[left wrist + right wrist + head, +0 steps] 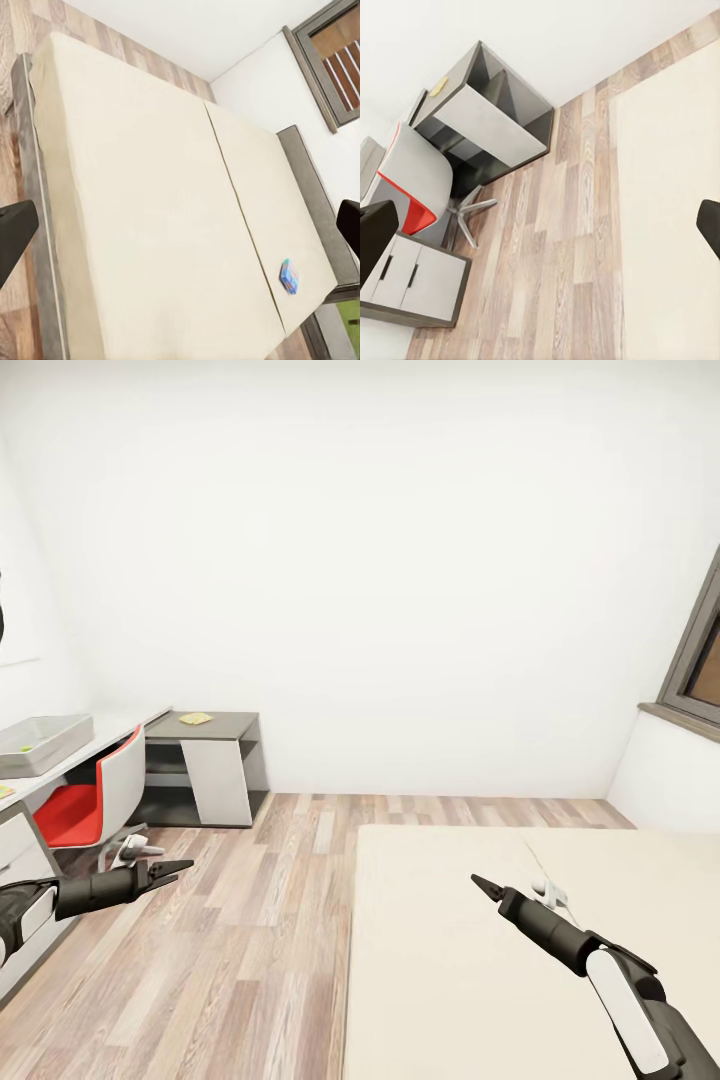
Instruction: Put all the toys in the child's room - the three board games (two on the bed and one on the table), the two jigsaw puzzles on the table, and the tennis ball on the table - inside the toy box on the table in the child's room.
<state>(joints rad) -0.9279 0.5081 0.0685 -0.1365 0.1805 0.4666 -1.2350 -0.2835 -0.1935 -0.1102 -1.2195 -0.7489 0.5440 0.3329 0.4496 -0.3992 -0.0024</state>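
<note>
R gripper nearest cam, hanging over the bed; head view shows its tips as one dark point, but R wrist view has the fingers at opposite edges of the frame, so wide apart, nothing between. L gripper over the floor beside bed's near edge, fingers likewise spread wide in L wrist view, empty.

Surface: bed = beige two-part mattress w/ centre seam, grey frame, grey headboard. Small blue board game lies flat on the mattress, just beside the seam, near the headboard end. Rest of mattress bare where visible.

Room: white walls, wood-plank floor, grey-framed window on the wall beyond the bed. Table well apart from bed, across the floor, along the wall; pale top, white drawer fronts. Toy box sits on it, light grey; small yellow-green speck inside, too small to ID. Jigsaw puzzle flat on the table's far section. Red-and-white chair tucked against the table.
</note>
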